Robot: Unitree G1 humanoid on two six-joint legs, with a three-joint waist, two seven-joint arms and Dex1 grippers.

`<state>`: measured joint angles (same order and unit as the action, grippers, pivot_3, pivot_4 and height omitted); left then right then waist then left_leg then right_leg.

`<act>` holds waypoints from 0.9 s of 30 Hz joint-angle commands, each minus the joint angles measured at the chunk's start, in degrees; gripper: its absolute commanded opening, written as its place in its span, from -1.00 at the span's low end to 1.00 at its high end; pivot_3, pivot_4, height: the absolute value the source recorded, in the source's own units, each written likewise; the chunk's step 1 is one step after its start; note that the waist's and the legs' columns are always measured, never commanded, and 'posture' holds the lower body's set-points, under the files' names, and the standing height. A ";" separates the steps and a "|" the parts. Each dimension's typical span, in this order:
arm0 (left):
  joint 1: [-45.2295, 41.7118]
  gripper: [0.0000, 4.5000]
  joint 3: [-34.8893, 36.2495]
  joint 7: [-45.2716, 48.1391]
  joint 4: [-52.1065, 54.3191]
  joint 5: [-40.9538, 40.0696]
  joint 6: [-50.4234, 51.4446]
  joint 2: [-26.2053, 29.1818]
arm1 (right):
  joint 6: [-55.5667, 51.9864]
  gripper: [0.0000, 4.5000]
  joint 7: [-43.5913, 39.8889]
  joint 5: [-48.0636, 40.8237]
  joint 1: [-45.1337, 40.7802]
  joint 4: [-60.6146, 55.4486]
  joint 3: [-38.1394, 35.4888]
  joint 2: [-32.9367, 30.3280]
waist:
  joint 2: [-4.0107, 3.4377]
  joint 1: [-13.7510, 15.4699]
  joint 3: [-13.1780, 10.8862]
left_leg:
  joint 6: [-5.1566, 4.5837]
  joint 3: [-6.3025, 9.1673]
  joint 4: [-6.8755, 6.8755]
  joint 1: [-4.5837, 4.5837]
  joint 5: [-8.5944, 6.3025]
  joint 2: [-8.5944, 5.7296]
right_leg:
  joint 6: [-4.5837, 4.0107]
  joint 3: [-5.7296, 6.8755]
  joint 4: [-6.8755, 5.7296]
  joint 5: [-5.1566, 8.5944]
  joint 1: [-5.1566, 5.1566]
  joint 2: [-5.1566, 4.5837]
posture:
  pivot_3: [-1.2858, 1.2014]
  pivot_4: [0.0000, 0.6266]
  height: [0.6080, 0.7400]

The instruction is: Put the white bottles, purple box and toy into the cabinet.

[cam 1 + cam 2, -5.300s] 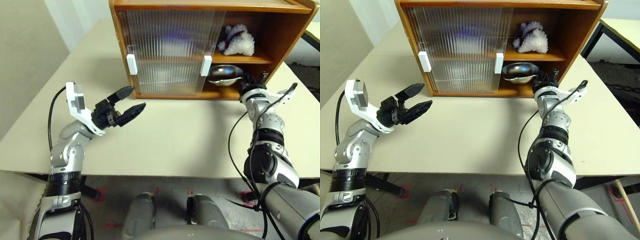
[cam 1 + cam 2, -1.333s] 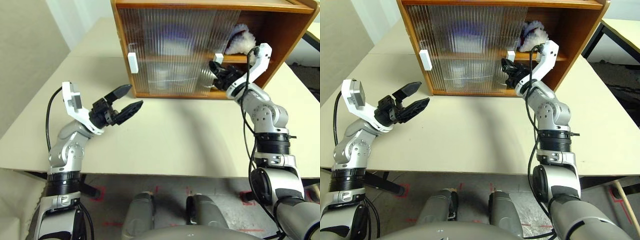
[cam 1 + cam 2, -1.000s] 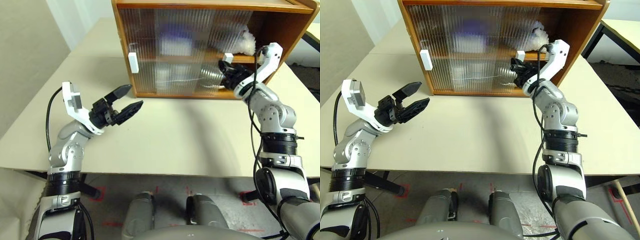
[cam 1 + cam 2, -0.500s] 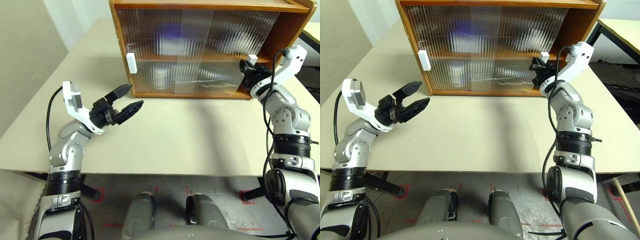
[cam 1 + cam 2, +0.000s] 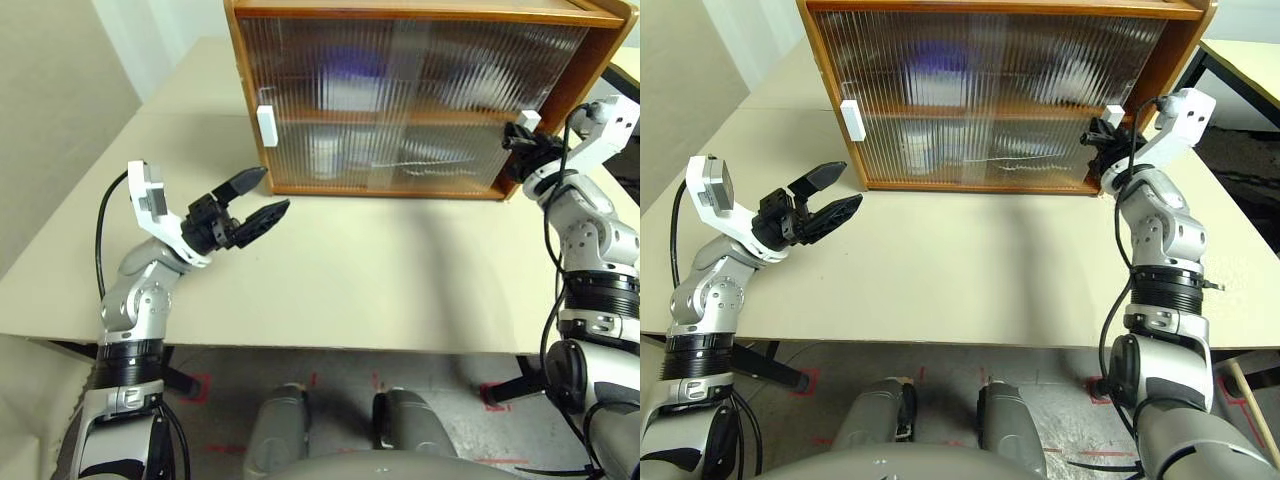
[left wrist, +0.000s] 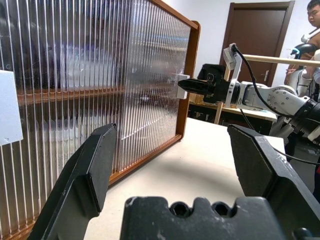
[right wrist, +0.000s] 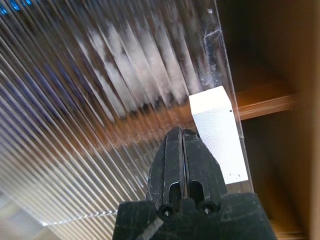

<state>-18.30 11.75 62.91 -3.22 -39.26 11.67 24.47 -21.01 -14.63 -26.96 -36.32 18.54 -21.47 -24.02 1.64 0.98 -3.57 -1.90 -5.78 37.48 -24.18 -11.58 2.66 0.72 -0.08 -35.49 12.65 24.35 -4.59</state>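
From my station, nearest first: the left claw (image 5: 252, 205) hangs released over the bare bench (image 5: 380, 270), jaws wide, holding nothing, well short of the cabinet (image 5: 400, 12). Further out, the right claw (image 5: 522, 140) is clenched tight, fingertips pressed beside the white handle (image 7: 218, 131) of the right-hand sliding door (image 5: 500, 110), which stands almost at the cabinet's right post. Judgement: the step in hand is closing that door. To do it well I would keep the push level along the track, bearing on the handle's edge and not the ribbed panel, and ease off as the door meets the frame so the claw does not slip past. Behind the ribbed doors I make out pale shapes on both shelves and a purple glow (image 5: 352, 68) high up, likely the box; the bottles and toy I cannot tell apart.
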 commanded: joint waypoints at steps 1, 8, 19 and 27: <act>-0.31 1.00 -0.50 0.50 -0.65 0.47 -0.22 0.06 | 1.46 -0.98 0.80 0.93 0.46 1.66 -1.67 -1.17 | 0.00 -0.09 0.00 | 0.00 0.00 0.00 0.00 0.00 0.00 | 0.00 0.00 0.00 0.00 0.00 0.00 | 0.12 -0.99 1.00; -0.38 1.00 -0.50 0.73 -0.76 0.45 -0.11 0.12 | 1.69 -0.98 1.58 1.53 0.91 1.06 -2.26 -1.72 | -0.02 -0.11 0.02 | -0.20 0.00 0.00 0.01 0.12 0.01 | 0.03 -0.01 -0.02 -0.02 0.01 0.02 | 0.12 -0.98 1.00; -0.69 1.00 -0.50 1.01 -0.96 0.45 0.08 0.31 | 2.56 -0.98 3.23 3.60 1.29 1.88 -2.85 -2.69 | -0.03 -0.11 0.02 | -0.17 0.00 0.02 0.01 0.10 0.00 | -0.02 -0.08 -0.02 -0.01 0.01 0.01 | 0.11 -0.99 1.00; -0.70 1.00 -0.37 1.39 -1.06 0.39 0.17 0.64 | -0.01 -0.98 1.55 2.20 2.03 -1.37 -2.29 -2.49 | -0.03 -0.05 0.02 | -0.18 0.00 0.09 -0.01 0.11 -0.01 | -0.03 -0.11 -0.02 -0.02 -0.01 0.00 | 0.11 -0.99 1.00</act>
<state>-18.76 11.75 63.78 -3.33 -39.26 11.69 24.74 -19.89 -12.59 -24.05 -35.18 19.20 -23.18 -25.84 1.61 0.93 -3.55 -2.08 -5.78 37.57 -24.19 -11.47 2.65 0.69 -0.19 -35.51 12.63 24.33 -4.59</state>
